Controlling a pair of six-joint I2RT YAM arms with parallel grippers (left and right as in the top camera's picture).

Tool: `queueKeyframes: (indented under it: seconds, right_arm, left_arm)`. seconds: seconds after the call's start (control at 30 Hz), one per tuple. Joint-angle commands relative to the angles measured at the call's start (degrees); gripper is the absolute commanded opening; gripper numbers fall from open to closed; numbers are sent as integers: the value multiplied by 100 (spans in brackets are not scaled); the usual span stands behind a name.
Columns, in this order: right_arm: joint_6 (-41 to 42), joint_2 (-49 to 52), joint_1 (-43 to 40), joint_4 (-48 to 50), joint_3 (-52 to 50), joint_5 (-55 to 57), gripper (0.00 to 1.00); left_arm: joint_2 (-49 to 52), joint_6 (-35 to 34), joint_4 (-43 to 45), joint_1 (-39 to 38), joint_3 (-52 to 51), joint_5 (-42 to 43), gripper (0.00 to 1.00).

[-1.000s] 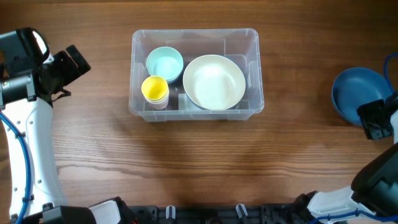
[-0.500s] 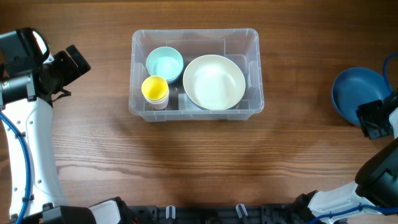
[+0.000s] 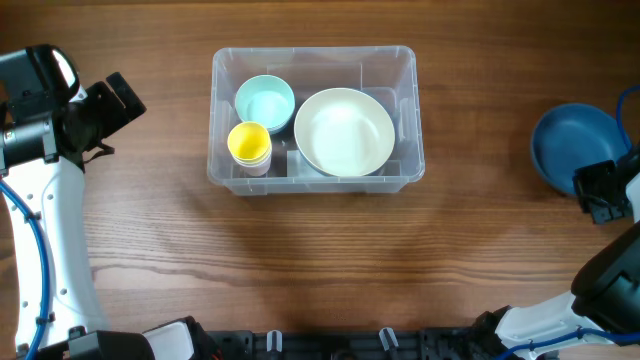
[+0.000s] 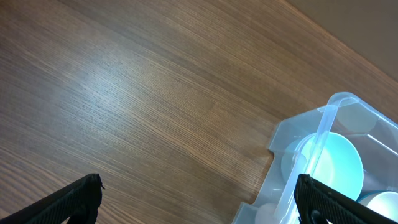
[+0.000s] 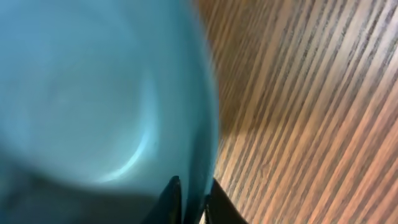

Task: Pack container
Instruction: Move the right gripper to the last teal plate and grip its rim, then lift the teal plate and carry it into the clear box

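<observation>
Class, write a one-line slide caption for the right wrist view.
Right gripper shut on the rim of the blue bowl, wooden table behind.

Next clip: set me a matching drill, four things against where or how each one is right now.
1 yellow cup
2 white bowl
3 dark blue bowl
4 left gripper

A rim pinched by the right gripper
B open, holding nothing
C right half of the container
D container's near-left corner

Pairs: 1-D, 2-C, 3-A, 4-B
</observation>
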Motion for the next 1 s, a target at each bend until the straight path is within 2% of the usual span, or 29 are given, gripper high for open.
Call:
queueKeyframes:
  seconds: [0.0, 0.4, 0.57, 0.67, 0.83, 0.97]
  right_arm:
    - [-72, 118, -22, -31, -61, -188, 4]
    - [-1292, -352, -20, -7, 177, -1528, 4]
    - [-1967, -1296, 105, -42, 337, -2092, 4]
    - [-2017, -1937, 238, -173, 446, -2135, 4]
    - [-2177, -2992, 817, -188, 476, -2621, 4]
    - [-2524, -3523, 1808, -177, 476, -2612, 4]
  left_arm:
    - [-81, -74, -4, 26, 83, 66, 100]
    - [-81, -74, -4, 26, 83, 68, 100]
    - [-81, -74, -4, 26, 83, 68, 100]
    - [-81, -74, -4, 26, 83, 66, 100]
    - [-81, -74, -4, 26, 83, 68, 100]
    - [-81, -74, -4, 26, 83, 66, 100]
